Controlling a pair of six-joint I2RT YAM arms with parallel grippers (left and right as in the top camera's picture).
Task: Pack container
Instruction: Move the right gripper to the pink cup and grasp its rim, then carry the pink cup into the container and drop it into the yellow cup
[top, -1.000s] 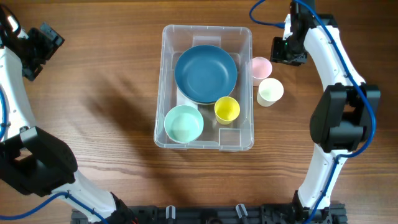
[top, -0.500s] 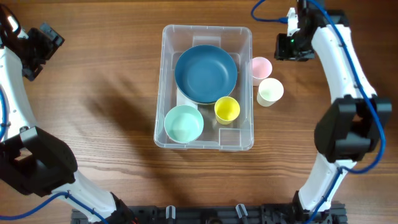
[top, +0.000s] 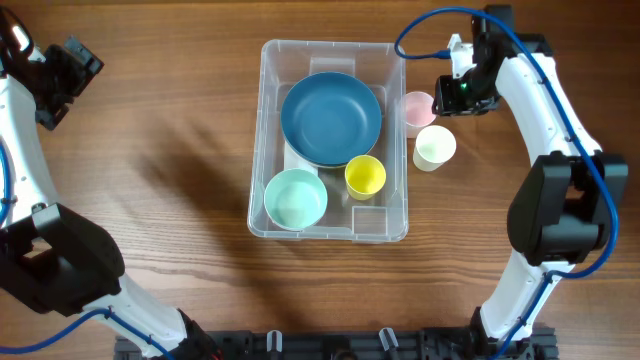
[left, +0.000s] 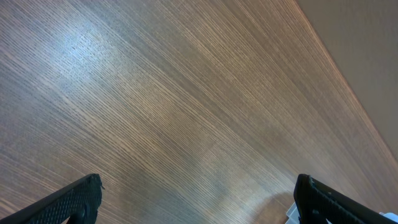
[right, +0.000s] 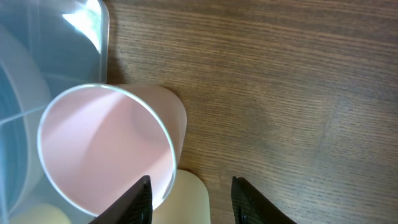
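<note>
The container (top: 330, 44) sits mid-surface, already holding a blue bowl (top: 331, 118), a green bowl (top: 295, 198) and a yellow cup (top: 365, 176); a pink cup (top: 418, 106) and a pale cup (top: 435, 146) stand just right of it, unpacked; the right end effector (right: 190, 186) hovers open and empty beside the pink cup; the left end effector (left: 196, 199) is wide open, far left.

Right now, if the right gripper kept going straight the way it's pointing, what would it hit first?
Most likely the pink cup: its rim lies in line with one finger of the right gripper, with the pale cup just beside it. Depth is unclear.
</note>
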